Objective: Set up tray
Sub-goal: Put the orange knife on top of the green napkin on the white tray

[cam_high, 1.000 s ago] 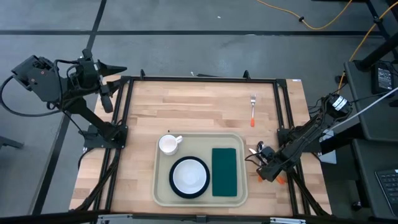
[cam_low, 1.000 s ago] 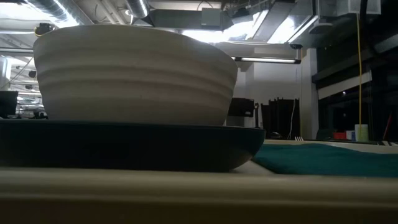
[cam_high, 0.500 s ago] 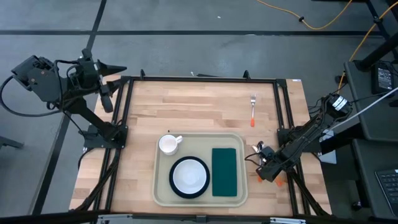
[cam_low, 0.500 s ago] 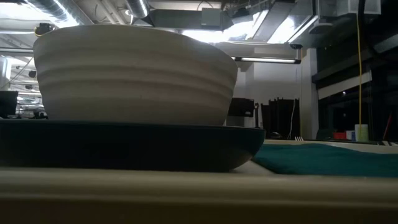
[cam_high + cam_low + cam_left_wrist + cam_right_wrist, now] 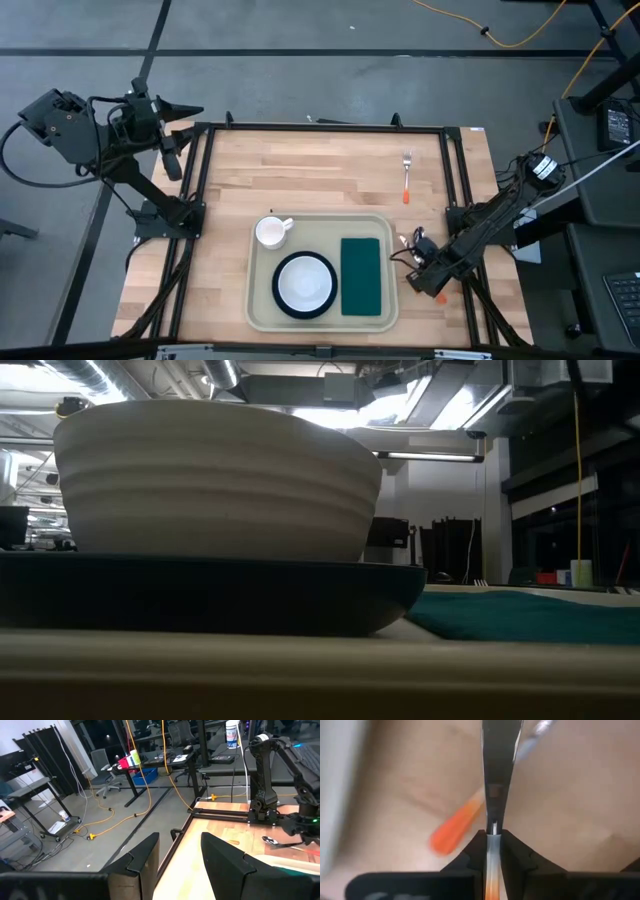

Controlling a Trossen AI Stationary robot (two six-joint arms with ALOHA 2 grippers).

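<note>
the left gripper (image 5: 190, 118) sits off the table's far left corner, raised above the black frame rail, its fingers (image 5: 142, 862) spread apart with nothing between them; in the left wrist view they point along the wooden table (image 5: 310, 175) edge toward the right arm's base and the room of desks and orange cables beyond.

moving right, a small white cup (image 5: 271, 231) stands in the far left corner of the tray (image 5: 262, 305), its handle turned toward the right. the tray, cream with a raised rim, lies at the near middle of the table. beside the cup, nearer the front edge, a white bowl (image 5: 304, 282) rests on a dark plate (image 5: 279, 302); in the low view this pair fills the foreground and blocks most of the scene behind it. just right of the plate, a dark green napkin (image 5: 361, 275) lies flat in the tray's right half.

farther right and toward the far side, a fork (image 5: 407, 176) with an orange handle lies alone on the bare wood, well apart from the tray.

at the right edge, just beside the tray's right rim, the right gripper (image 5: 424, 281) is low over the table, pressed together on the handle of a utensil (image 5: 496, 780); its metal stem runs straight out between the fingers. another orange-handled utensil (image 5: 457, 823) lies slanted on the wood beneath it.
</note>
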